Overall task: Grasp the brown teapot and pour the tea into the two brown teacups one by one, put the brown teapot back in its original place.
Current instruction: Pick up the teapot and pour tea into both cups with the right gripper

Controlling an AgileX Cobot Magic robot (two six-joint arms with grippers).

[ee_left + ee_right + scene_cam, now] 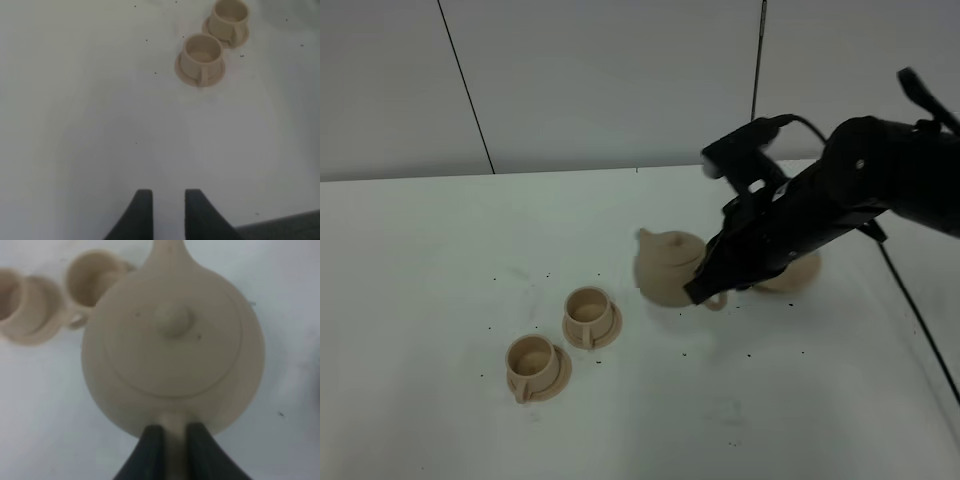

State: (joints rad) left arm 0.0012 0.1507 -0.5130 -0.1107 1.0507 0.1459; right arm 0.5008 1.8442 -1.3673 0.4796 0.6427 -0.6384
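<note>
The brown teapot [665, 268] [172, 350] hangs a little above the table, spout pointing left, lid on. My right gripper [705, 292] [172, 432] is shut on its loop handle. The two brown teacups [587, 308] [531, 358] stand on their small saucers to the left of the pot, and both show in the left wrist view [202, 51] [230, 14] and the right wrist view [92, 277] [10, 295]. The original place, a wider saucer [802, 276], lies partly hidden behind the right arm. My left gripper [167, 197] hovers over bare table, its fingers a narrow gap apart with nothing between them.
The white table [420, 250] carries small dark specks. A black cable [912, 305] runs down along the right side. The wall rises behind the table's far edge. A dark strip [285, 227] marks a table edge near the left gripper.
</note>
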